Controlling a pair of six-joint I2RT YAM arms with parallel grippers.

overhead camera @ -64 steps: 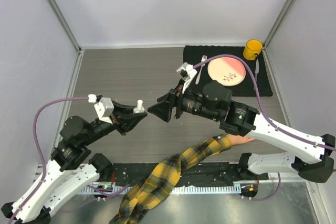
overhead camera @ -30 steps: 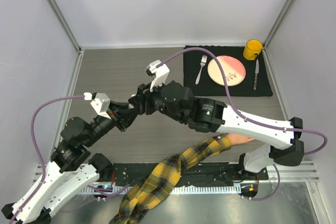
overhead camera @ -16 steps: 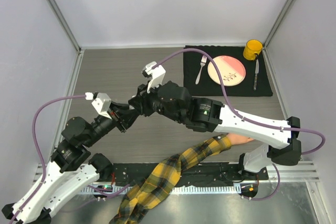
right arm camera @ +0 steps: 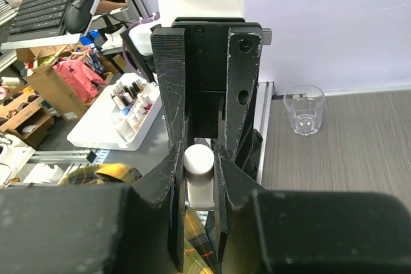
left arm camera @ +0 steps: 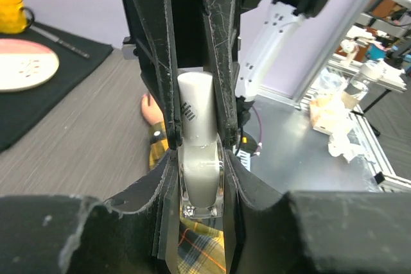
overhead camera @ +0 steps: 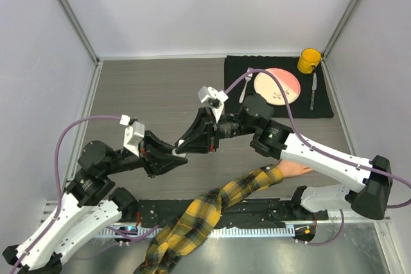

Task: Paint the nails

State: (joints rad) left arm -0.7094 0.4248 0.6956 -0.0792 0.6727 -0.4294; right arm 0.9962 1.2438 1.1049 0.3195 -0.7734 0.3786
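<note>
Bottle (left arm camera: 196, 129) betw. L gripper (overhead camera: 174, 157) & R gripper (overhead camera: 186, 145); plate (overhead camera: 277, 86) on mat (overhead camera: 323, 104) back-right.

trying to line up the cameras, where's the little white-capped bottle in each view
Top camera: bottle just left of centre.
Left wrist: bottle dead centre, cap up.
Right wrist: bottle low centre, mostly its white cap showing.
Shared landmark: plaid sleeve, below the bottle in all three.

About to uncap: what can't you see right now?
- Nails: top view, the dummy hand is too small to make them out; left wrist view, the right pincer blocks all but a sliver.
- Any brush: hidden inside the capped bottle.
- Bottle, top view: mostly buried in the left pincer.
</note>
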